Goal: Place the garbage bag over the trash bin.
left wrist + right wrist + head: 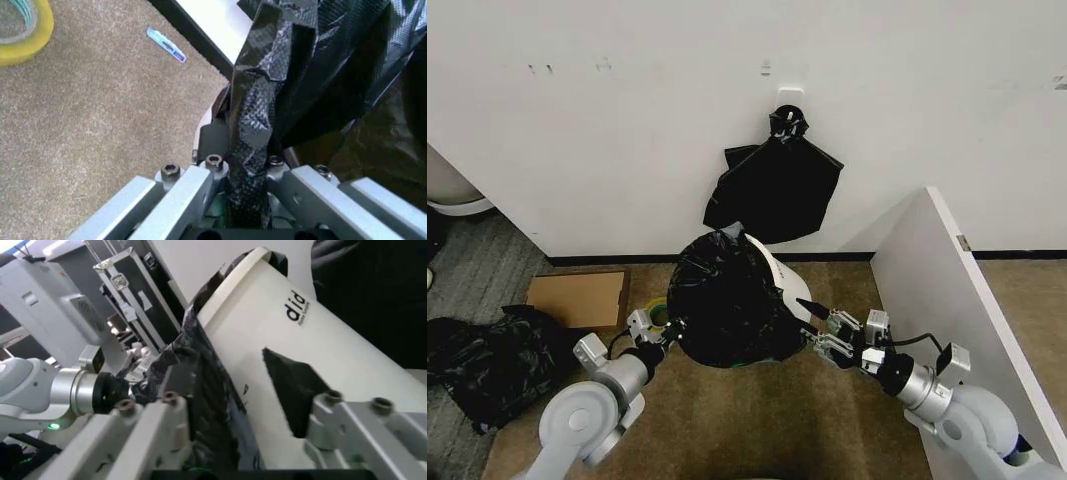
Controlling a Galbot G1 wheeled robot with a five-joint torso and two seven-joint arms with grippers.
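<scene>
The cream-white trash bin stands on the carpet below the wall, tipped slightly. The glossy black garbage bag is draped over its mouth and front. At the bag's lower left edge, my left gripper is shut on a twisted fold of the garbage bag, which runs between my left gripper's closed fingers. My right gripper is open at the bin's right side. In the right wrist view my right gripper straddles the bag's hem and the trash bin wall, with one black pad lying on the wall.
A bunch of black bags hangs from a wall hook above the bin. A flat cardboard box, a yellow tape roll and a black heap lie left. A white partition closes the right.
</scene>
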